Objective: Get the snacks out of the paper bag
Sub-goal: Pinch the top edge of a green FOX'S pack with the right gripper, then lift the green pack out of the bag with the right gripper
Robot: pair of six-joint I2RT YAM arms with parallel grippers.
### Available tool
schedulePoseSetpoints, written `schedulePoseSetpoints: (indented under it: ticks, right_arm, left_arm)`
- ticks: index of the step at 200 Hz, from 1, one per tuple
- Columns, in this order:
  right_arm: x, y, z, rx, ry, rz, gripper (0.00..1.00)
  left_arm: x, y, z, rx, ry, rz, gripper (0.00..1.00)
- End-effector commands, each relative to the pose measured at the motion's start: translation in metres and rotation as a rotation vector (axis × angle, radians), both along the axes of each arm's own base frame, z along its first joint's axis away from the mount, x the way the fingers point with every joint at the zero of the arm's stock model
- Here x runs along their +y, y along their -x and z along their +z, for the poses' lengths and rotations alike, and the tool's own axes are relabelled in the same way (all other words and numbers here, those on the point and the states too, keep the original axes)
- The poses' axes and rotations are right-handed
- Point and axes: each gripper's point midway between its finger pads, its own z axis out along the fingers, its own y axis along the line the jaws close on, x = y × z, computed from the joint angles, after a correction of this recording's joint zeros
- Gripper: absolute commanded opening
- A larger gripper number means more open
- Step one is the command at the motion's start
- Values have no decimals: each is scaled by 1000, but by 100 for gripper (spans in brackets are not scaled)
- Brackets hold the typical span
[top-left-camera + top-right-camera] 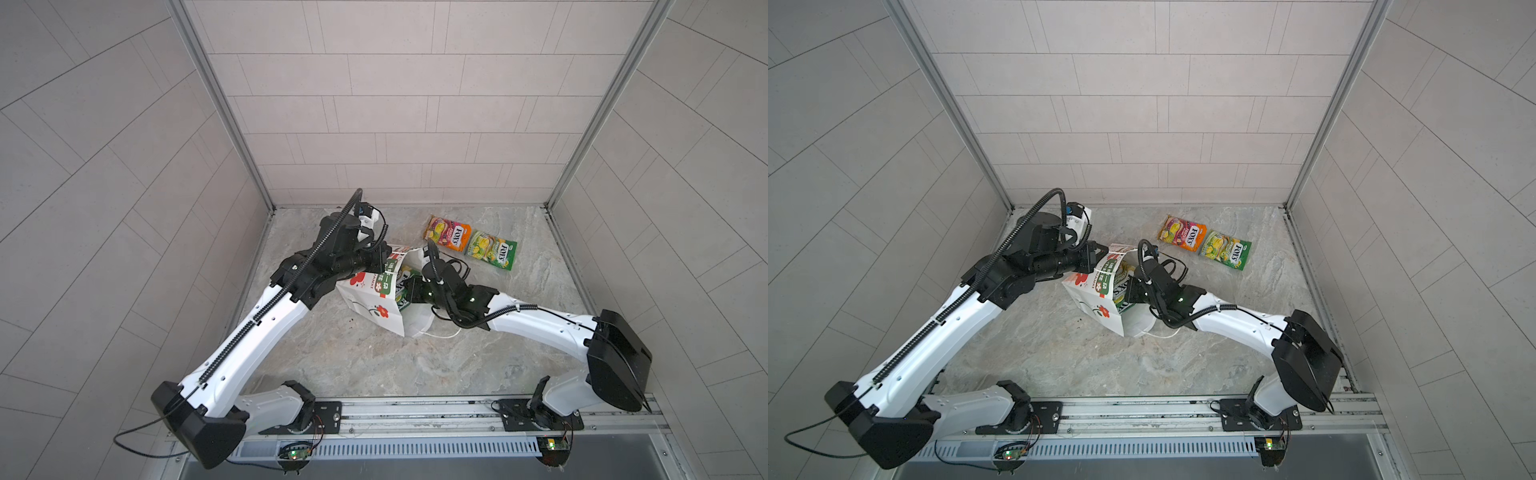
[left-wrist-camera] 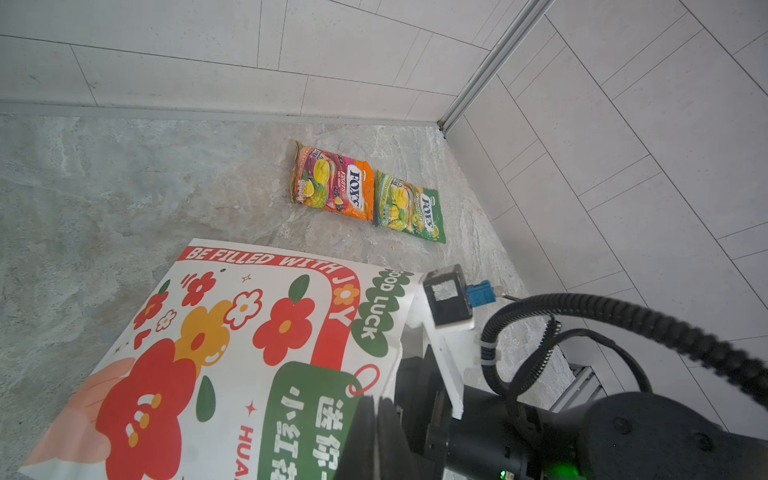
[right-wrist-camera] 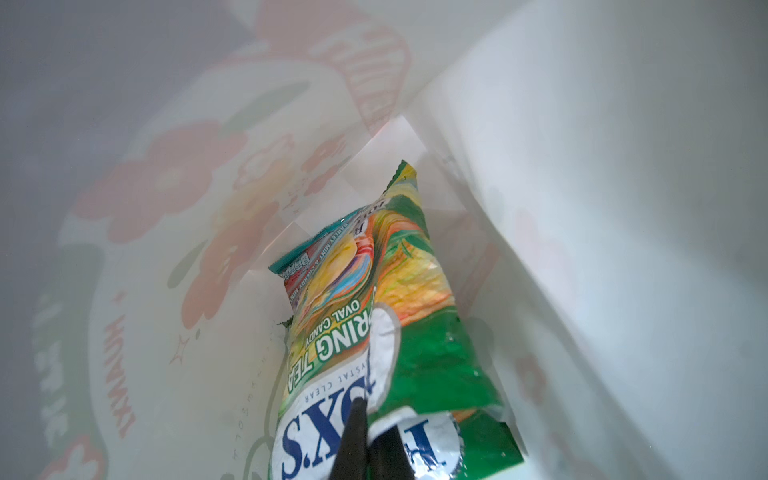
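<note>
1. Two snacks are out: an orange packet (image 1: 446, 233) and a green-and-yellow packet (image 1: 492, 249) lie side by side on the worktop (image 1: 415, 365), beyond the paper bag (image 1: 365, 303).
2. Still inside are a green packet (image 3: 395, 340) and a teal packet (image 3: 299, 257) beneath it; any others are hidden.
3. The left claw (image 2: 376, 432) is clamped on the paper bag's rim.
4. The right claw (image 3: 370, 440), inside the bag's mouth, is pinched shut on the green packet's end.
</note>
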Motion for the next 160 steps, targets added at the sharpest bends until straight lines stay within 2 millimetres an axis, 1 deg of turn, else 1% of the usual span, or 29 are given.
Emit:
schedulePoseSetpoints:
  ticks: [1, 20, 44, 113, 160]
  right_arm:
    - [-8, 4, 19, -38, -11, 22, 0]
    - [-11, 8, 25, -37, -25, 48, 0]
    - [-9, 18, 36, -39, -54, 117, 0]
    - [-14, 47, 76, -77, -101, 255, 0]
    - [-26, 58, 101, -125, -111, 283, 0]
  left_arm:
    - [6, 4, -2, 1, -15, 23, 0]
    - [7, 3, -3, 4, -17, 31, 0]
    - [9, 0, -5, 6, -22, 48, 0]
    - [13, -7, -10, 18, -32, 100, 0]
    - [11, -11, -14, 35, -36, 108, 0]
